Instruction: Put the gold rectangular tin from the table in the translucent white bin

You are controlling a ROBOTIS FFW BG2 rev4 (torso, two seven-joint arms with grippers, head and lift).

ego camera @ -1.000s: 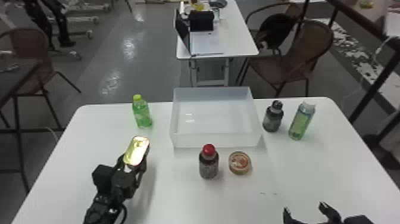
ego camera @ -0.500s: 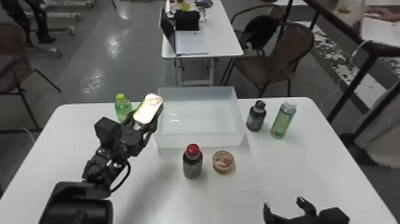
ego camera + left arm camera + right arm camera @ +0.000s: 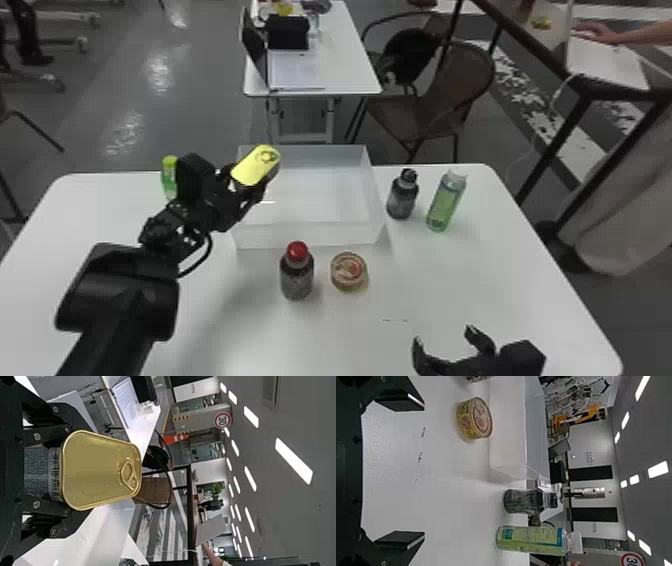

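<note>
We hold gold tin (image 3: pixel 99 471) clamped in left gripper (image 3: pixel 75 471), long axis pointing outward; bin (image 3: pixel 310 235) below, rightward. Right gripper (image 3: pixel 444 335) spread, empty.

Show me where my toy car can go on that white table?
One bare patch of the white table lies between the clear-capped green bottle and the black right fingers; another's by its left edge. Crowded: before the translucent white bin, red-capped dark bottle beside round gold tin.

A gold rectangular metal tin (image 3: pixel 256 165), ring-pull lid closed, tilts in the left tool (image 3: pixel 244 186) near the open-topped translucent white plastic bin (image 3: pixel 310 235) on the desk (image 3: pixel 465 280).
</note>
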